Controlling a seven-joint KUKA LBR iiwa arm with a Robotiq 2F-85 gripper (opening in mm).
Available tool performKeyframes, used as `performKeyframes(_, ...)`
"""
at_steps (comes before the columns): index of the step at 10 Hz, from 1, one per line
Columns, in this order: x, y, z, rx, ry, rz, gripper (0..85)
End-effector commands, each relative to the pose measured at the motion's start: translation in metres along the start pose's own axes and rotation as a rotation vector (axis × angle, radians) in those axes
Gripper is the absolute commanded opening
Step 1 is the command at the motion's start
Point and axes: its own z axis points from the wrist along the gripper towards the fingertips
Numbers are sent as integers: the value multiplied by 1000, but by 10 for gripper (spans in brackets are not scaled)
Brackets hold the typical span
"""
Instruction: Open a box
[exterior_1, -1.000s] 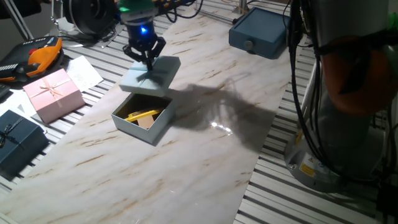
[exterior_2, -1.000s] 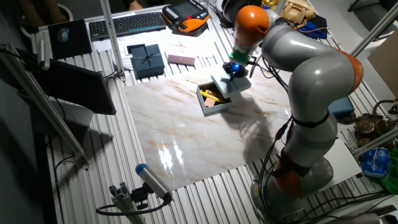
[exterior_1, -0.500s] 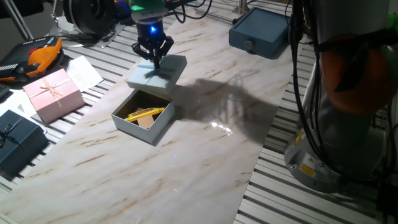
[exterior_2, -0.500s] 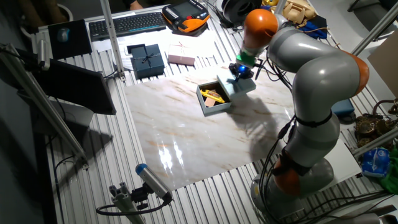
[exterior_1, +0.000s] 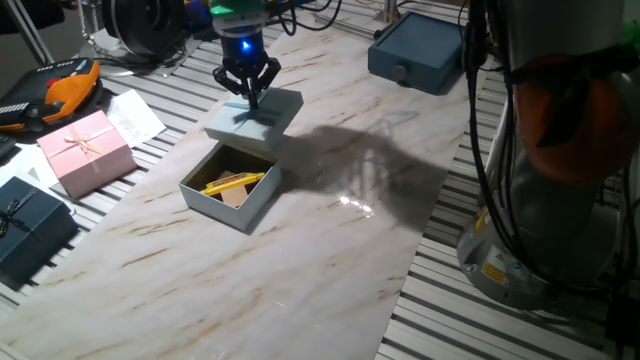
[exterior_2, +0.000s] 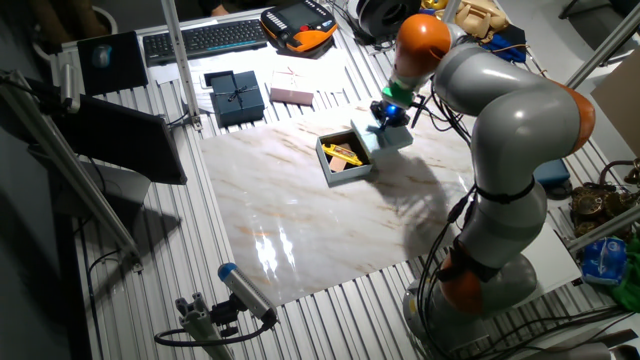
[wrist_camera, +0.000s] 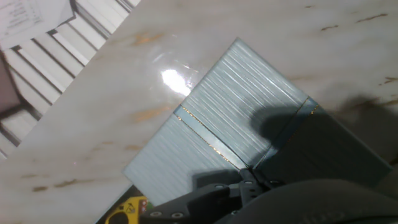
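With its lid lifted clear, the box sits open on the marble tabletop, its brown inside showing with a yellow object lying in it. That pale blue lid hangs tilted just beyond the box's far edge, partly overlapping the rim when seen from one fixed view; from the other fixed view the lid sits at the side of the box nearest the robot's arm. The gripper holds the lid from above with its fingers drawn close together, pinching at the ribbon on the lid's top; the hand view shows the thin gold-edged ribbon crossing the lid and meeting at the fingertips. Left of the box, off the marble on the slatted table, stands a pink ribboned box, and nearer the camera a dark navy box. Far beyond the box sits a closed blue-grey case
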Motion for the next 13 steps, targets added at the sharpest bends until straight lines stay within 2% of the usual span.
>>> performKeyframes(1,0,0,0,15,10,4,0)
performKeyframes(3,0,0,0,32,23,32,0)
performKeyframes(4,0,0,0,7,28,88,0)
performKeyframes(6,0,0,0,15,21,116,0)
performKeyframes(7,-1,-1,0,14,12,101,0)
performKeyframes(8,-7,-6,-3,13,9,70,0)
performKeyframes(9,-13,-12,-1,-3,8,24,0)
performKeyframes(12,-17,-19,7,-37,-9,-2,0)
performKeyframes(13,-18,-22,8,-31,-16,1,0)
